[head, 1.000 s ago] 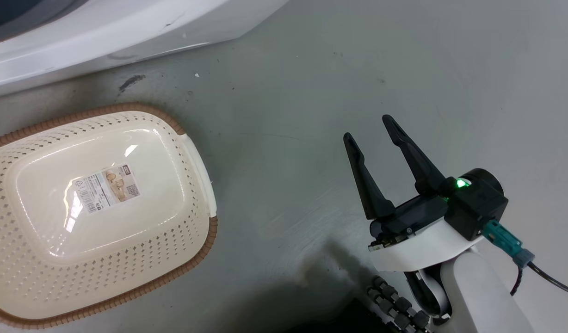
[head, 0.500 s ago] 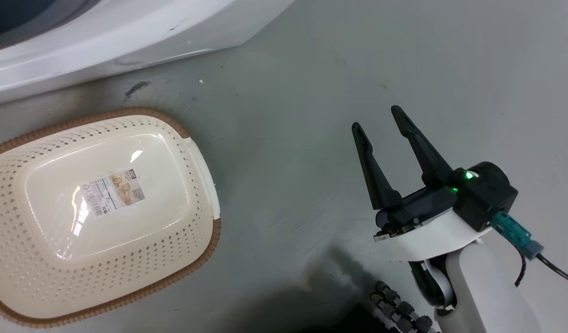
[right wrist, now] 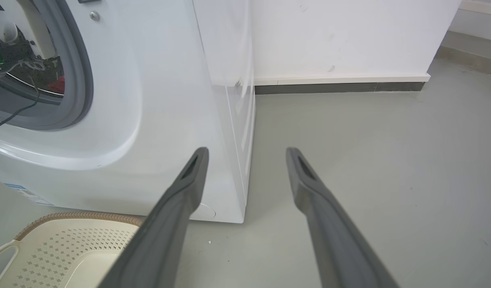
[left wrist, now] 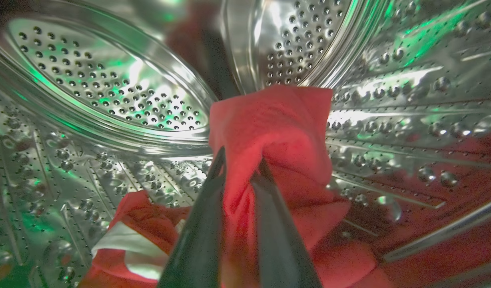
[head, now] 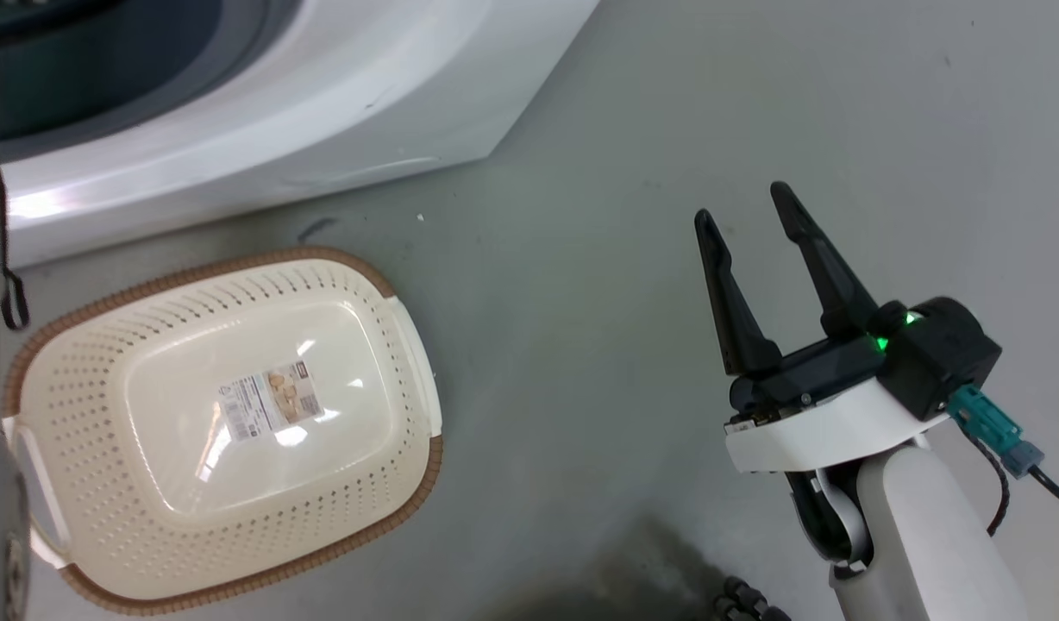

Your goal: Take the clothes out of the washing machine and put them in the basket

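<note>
Fabric of the red garment (left wrist: 277,124) is pinched between the 2 fingers of your left end effector (left wrist: 242,159), which sits inside the drum (left wrist: 109,92). The jaws are nearly together. A fold of the cloth is bunched above the tips, and the rest hangs down on the right of the fingers toward the bottom of the drum. At the lower left of that wrist view you have the striped garment (left wrist: 125,240), red with white bands, lying on the perforated steel just beside the left finger. I cannot tell whether the 2 garments touch. Red reflections show on the steel at the right.

Your right end effector (head: 741,205) hangs over the bare floor (head: 564,328), fingers spread wide and gripping nothing, aimed toward the washer's front corner. It is well apart from the basket (head: 72,371), which stands on the floor just in front of the washer (head: 348,95), to the left of that arm. You can see a paper label (head: 269,401) on the basket's bottom. From the right wrist, the grey porthole rim (right wrist: 80,76) shows at the upper left, with dark cabling and a patch of red inside it, and the basket's brown edge lies below the washer front
</note>
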You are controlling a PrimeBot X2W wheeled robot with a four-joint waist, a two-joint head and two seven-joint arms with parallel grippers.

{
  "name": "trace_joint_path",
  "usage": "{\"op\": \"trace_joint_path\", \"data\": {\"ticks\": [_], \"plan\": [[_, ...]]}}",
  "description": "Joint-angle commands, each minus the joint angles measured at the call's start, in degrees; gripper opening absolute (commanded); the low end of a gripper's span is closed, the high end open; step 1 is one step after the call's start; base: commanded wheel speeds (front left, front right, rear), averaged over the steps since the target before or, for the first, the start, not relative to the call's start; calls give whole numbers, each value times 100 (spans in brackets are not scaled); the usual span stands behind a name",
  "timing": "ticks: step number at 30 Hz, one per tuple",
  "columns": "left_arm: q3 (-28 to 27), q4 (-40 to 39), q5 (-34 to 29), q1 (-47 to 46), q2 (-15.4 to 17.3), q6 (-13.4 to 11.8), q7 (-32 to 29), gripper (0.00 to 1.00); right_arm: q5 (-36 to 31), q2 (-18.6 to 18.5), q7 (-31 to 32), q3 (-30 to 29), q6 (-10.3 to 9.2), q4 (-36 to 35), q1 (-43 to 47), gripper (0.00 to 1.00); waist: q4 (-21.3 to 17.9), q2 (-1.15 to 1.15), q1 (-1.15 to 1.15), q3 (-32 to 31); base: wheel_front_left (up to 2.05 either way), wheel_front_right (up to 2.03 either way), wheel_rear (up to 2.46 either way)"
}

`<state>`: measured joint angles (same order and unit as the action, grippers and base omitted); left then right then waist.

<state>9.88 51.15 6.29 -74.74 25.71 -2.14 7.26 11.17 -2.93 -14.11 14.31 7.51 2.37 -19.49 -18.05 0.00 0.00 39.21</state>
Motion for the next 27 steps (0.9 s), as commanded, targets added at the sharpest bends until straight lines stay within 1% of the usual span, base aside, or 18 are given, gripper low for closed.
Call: {"op": "trace_joint_path", "data": {"ticks": [1,3,6,11,19,23,27], "plan": [[-48,12,55,104,-47,-31,123,0,-9,9,6,-18,-4,18,119,100,74,0,0,-251,0,0,0],[-85,132,158,394,-104,-23,427,0,-5,9,32,-40,-4,57,175,100,104,0,0,-479,0,0,0],[-189,225,326,782,-240,-22,675,0,-51,9,92,-101,-4,85,302,100,169,0,0,-812,0,0,0],[-391,108,575,1472,-410,7,795,0,-114,9,185,-188,-4,81,541,100,307,0,0,-1344,0,0,0],[-761,-889,741,2667,-655,108,807,0,-202,9,390,-372,-4,-40,923,100,607,0,0,-2048,0,0,0],[-857,-1319,680,3210,-819,157,801,0,-219,9,497,-447,-4,-142,1081,100,730,0,0,-2325,0,0,0],[-982,-1822,602,3741,-969,129,802,0,-226,9,571,-502,-4,-218,1221,100,827,0,0,-2602,0,0,0]]}}
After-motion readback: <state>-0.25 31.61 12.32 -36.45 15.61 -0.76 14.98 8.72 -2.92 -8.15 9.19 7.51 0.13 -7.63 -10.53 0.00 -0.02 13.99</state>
